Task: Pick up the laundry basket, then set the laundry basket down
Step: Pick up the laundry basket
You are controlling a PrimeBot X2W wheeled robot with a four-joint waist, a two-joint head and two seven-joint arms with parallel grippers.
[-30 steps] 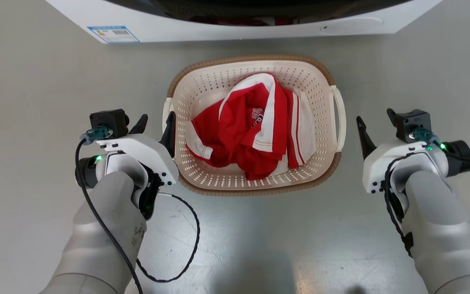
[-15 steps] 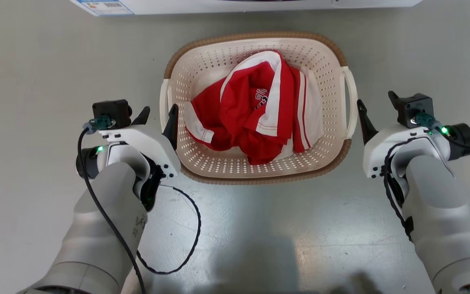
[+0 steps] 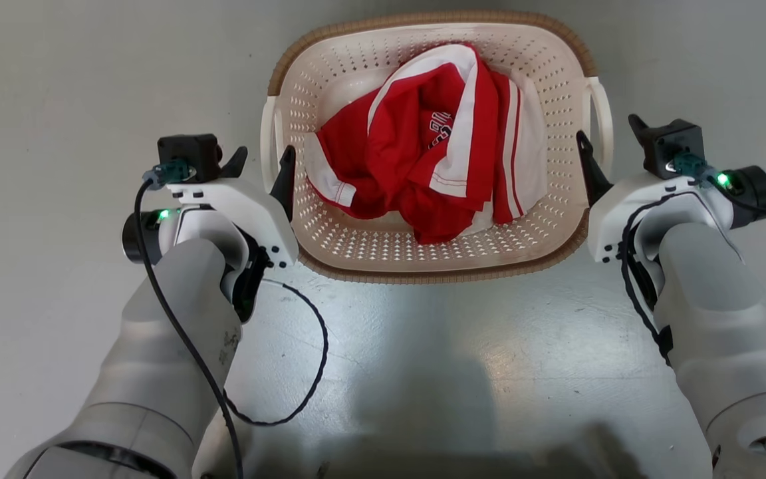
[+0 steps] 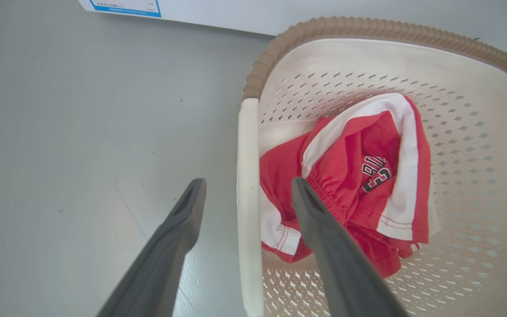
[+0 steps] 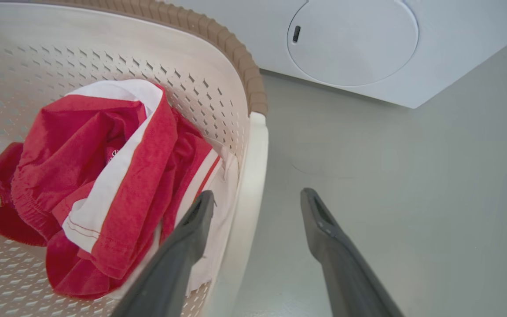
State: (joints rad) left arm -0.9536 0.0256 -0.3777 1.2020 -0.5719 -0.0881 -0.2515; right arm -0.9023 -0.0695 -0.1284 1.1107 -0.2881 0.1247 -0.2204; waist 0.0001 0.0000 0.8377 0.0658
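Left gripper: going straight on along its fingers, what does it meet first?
Likely the laundry basket's white side handle, lying between the left gripper's open fingers; its inner finger points at the red garment. Depth unclear.

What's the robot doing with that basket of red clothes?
The robot is getting ready to lift the laundry basket, which holds a red and white garment and sits on the grey floor. Its left gripper and right gripper are both open, each with one finger inside and one outside a white side handle. Neither has closed yet.
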